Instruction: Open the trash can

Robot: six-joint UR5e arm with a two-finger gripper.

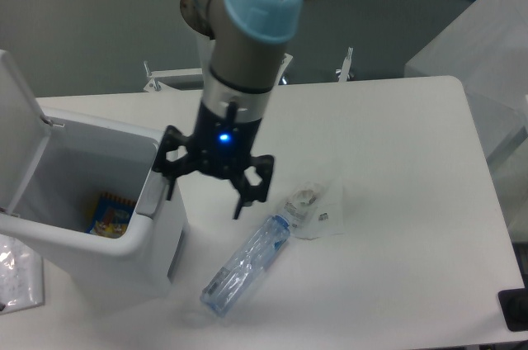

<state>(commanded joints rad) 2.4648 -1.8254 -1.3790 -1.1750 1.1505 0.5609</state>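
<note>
While the trash can [124,238] sits at the table's [388,144] 9 o'clock edge, its lid [18,131] stands raised and is cut off by the frame. Inside, 1 colourful packet [110,212] shows, partly hidden by the front wall. At 3 o'clock of the rim, the gripper [204,199] hangs with fingers apart, grasping nothing. Toward 5 o'clock lies a clear bottle [244,263].

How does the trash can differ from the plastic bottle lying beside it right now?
The boxy white plastic trash can stands upright, lid swung open; the clear crushed plastic bottle lies on its side. The can is opaque and far bigger; the bottle is see-through and slim. Both rest on the white table.
</note>
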